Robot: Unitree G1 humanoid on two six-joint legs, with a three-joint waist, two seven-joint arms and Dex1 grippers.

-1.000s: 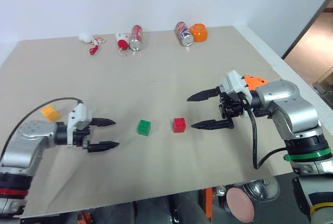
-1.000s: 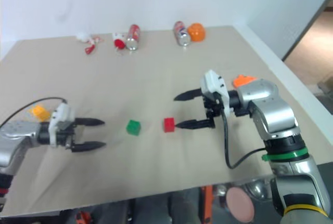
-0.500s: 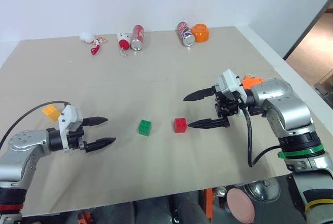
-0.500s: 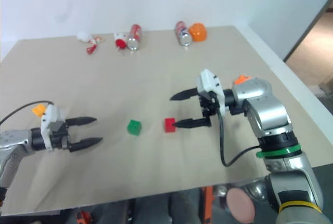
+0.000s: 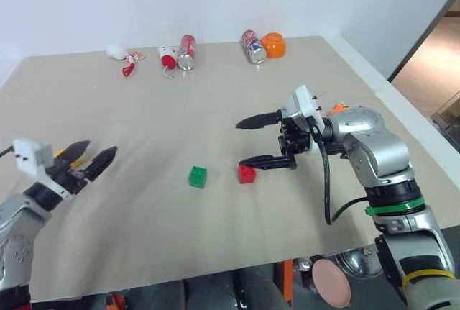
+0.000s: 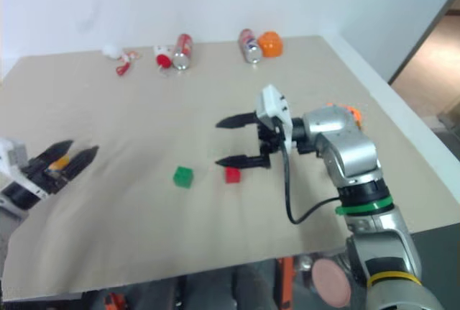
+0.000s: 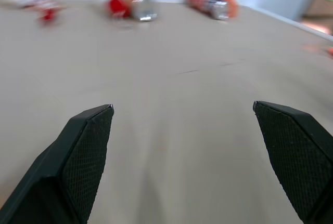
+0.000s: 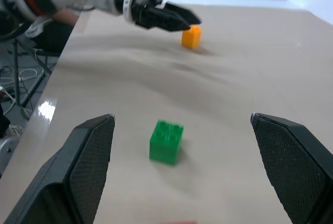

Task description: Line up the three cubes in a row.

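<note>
Left gripper (image 5: 92, 157) hovers with jaws released, the yellow cube (image 8: 191, 36) just beside its tips. Mid-counter (image 5: 215, 245), the green cube (image 5: 198, 176) and the red cube (image 5: 246, 174) sit near each other. That's three cubes. Right gripper (image 5: 247, 142), jaws released, hangs above red. Far back: two cans (image 5: 187, 52) and one orange bowl (image 5: 273, 44), contents hidden.

Beige table (image 5: 215, 108) against plain white wall (image 5: 215, 1); wood-toned floor (image 5: 431, 73) beyond its right edge.
</note>
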